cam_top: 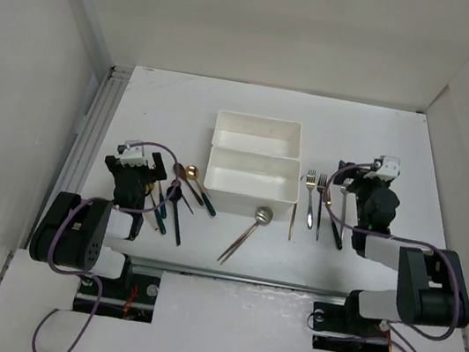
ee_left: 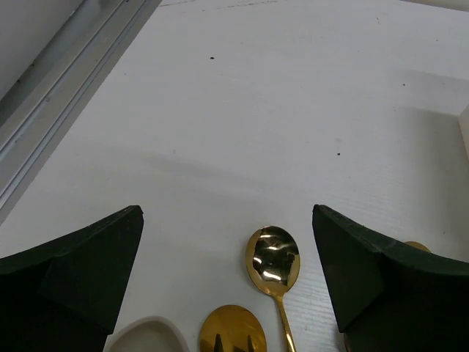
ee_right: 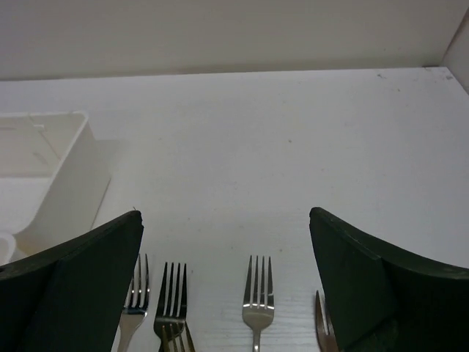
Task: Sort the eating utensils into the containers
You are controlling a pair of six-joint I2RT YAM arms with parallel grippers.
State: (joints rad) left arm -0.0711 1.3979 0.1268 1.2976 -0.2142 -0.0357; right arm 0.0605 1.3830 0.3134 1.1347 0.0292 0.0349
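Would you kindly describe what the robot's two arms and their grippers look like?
Both the left arm and the right arm are black with chunky rounded joints. Each carries a small white box at the wrist. Thin purple cables loop along them. The left gripper and the right gripper have broad, wedge-shaped, very dark green fingers.
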